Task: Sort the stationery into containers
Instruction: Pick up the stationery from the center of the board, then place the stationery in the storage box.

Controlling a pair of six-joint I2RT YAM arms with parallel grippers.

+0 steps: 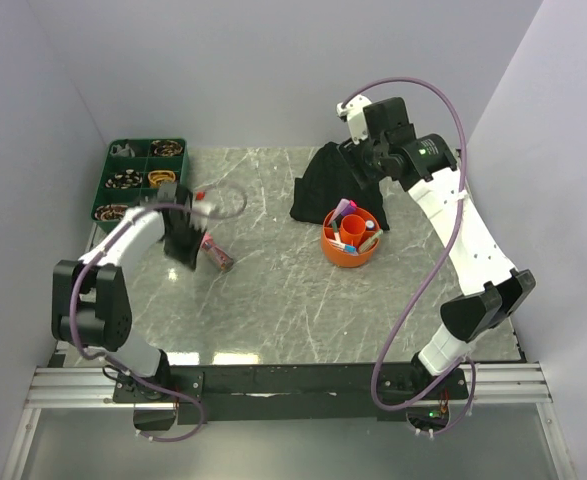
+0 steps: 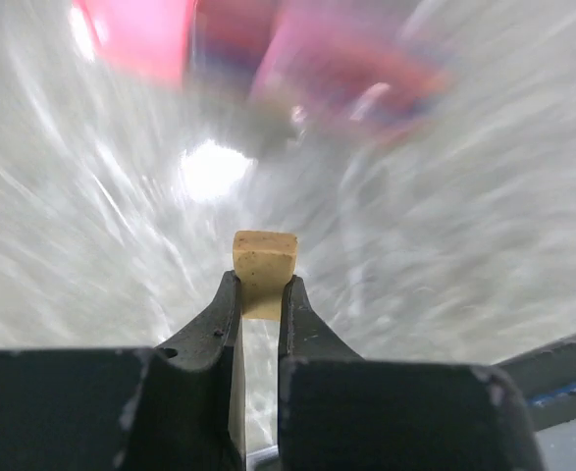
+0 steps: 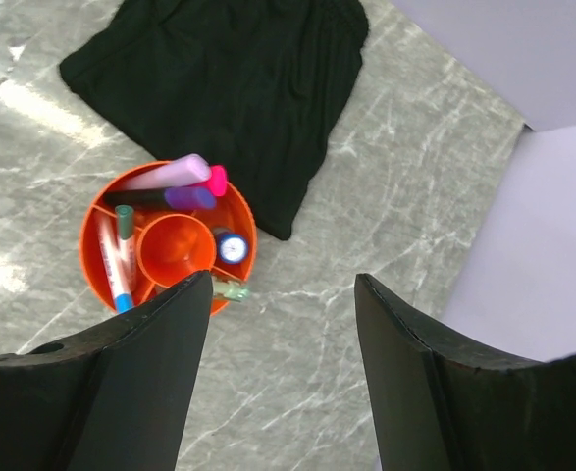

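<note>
I count one tan eraser (image 2: 265,257). One orange tub (image 3: 88,231), left of centre in my right wrist view, holds at least three markers (image 3: 170,198) and two thin pens (image 3: 114,265). From above, one green six-compartment tray (image 1: 146,165) sits upper left. There is also one black cloth (image 3: 229,88).

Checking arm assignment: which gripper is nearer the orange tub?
Right. The right gripper hangs above and beyond the orange tub; the left gripper, pinching a tan eraser, sits far to its left.

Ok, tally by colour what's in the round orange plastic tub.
Pale pink marker: 1
Hot pink marker: 1
Black marker with purple cap: 1
White pen with green cap: 1
White pen with blue tip: 1
Blue round-ended marker: 1
Pale green item at the rim: 1
Total: 7
</note>
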